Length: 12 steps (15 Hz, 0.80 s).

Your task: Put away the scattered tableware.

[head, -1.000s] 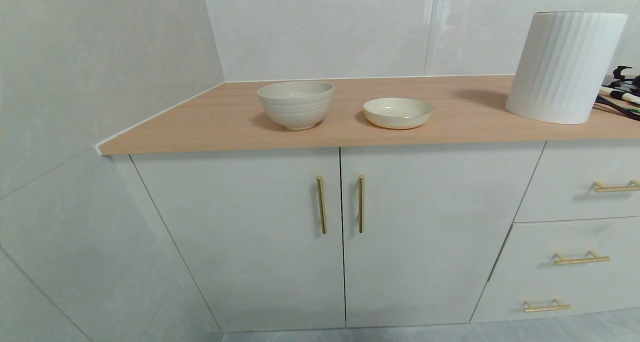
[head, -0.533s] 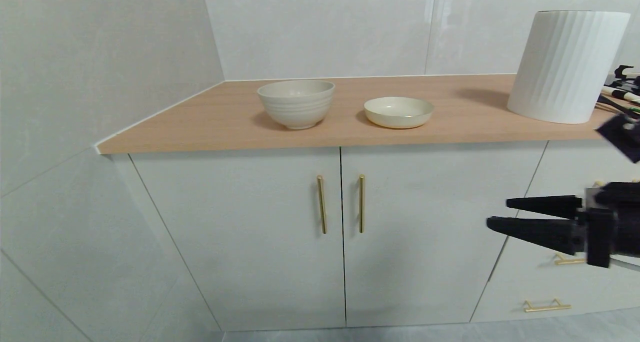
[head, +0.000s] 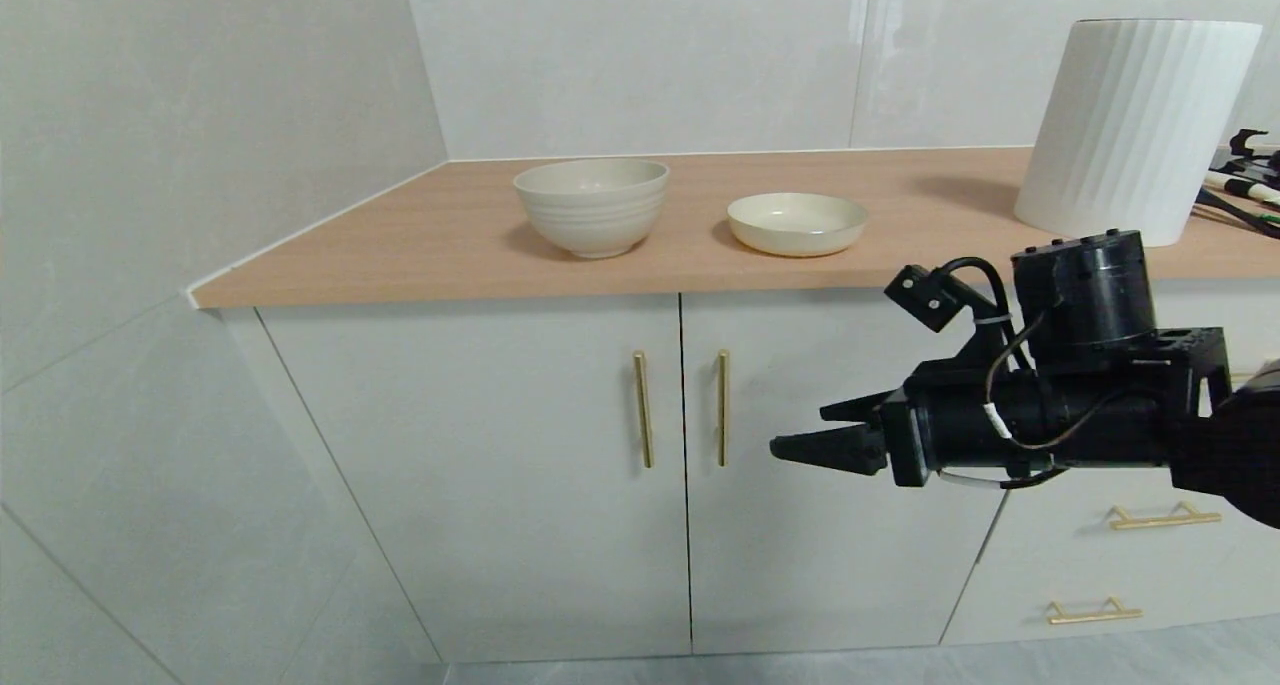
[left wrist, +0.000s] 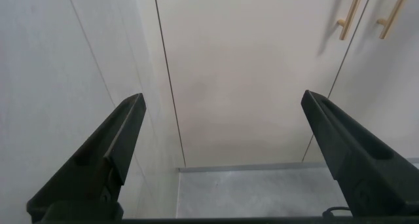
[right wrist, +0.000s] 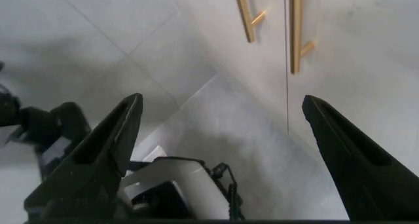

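The left gripper (left wrist: 222, 99) hung low in front of the white cabinet, its two dark fingers (left wrist: 111, 145) spread wide with nothing between them; its own camera looked past them at a plain door panel and a strip of grey floor (left wrist: 249, 191).

In the head view, the wooden countertop (head: 420, 245) began at the tiled corner on the left. The bowl (head: 592, 205) — deep, pale, ribbed on the outside — stood upright on it, above the left door (head: 470, 465). Near it to the right, but not touching, sat the dish (head: 797, 223), shallow and cream-coloured, above the right door (head: 820, 585). Both were near the counter's front edge.

Below them the two doors met at a narrow seam, each with an upright gold handle beside it: the left handle (head: 643, 410) and the right handle (head: 721, 408).

Further right, the right gripper (head: 800, 430) hung in front of the right door, below the counter's edge and well apart from the bowl and dish. Its fingertips pointed toward the handles without touching them. The right wrist view showed this gripper's fingers (right wrist: 111, 145) held wide apart, gripping nothing, with the two handles beyond them.

On the counter's right end stood a tall ribbed white canister (head: 1135, 125), and just beside it lay some dark utensils (head: 1240, 180). Under these were drawers (head: 1150, 565) with gold pulls.
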Tool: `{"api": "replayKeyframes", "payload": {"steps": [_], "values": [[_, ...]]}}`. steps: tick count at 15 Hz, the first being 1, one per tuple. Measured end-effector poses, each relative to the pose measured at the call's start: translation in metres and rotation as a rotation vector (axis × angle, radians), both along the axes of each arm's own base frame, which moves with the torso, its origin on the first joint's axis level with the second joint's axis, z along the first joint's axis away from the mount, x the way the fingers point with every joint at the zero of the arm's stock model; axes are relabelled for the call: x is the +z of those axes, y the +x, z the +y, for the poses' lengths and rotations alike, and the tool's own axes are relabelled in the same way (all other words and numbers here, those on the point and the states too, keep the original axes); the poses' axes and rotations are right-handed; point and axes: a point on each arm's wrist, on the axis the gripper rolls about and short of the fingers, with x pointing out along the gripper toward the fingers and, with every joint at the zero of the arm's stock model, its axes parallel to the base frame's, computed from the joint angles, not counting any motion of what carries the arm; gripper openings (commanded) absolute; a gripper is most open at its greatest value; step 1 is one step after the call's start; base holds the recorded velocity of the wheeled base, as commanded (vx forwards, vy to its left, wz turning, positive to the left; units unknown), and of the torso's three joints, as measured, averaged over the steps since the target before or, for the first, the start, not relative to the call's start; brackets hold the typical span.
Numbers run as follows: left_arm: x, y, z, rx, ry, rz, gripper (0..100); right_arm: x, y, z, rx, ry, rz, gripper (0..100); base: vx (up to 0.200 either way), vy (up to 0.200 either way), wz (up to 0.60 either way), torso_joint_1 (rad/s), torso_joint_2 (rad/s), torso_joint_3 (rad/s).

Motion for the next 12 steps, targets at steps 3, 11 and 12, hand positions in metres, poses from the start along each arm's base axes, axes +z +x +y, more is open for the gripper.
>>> {"api": "replayKeyframes", "payload": {"steps": [3, 11, 12], "values": [[0.000, 0.000, 0.000, 0.000, 0.000, 0.000, 100, -0.013, 0.028, 0.020, 0.003, 0.019, -0.020, 100, 0.000, 0.000, 0.00, 0.000, 0.00, 0.000], [0.000, 0.000, 0.000, 0.000, 0.000, 0.000, 100, -0.056, 0.079, 0.048, -0.073, 0.081, -0.055, 100, 0.000, 0.000, 0.00, 0.000, 0.00, 0.000], [0.000, 0.000, 0.000, 0.000, 0.000, 0.000, 100, -0.059, 0.080, 0.050, -0.074, 0.086, -0.042, 100, 0.000, 0.000, 0.00, 0.000, 0.00, 0.000]]}}
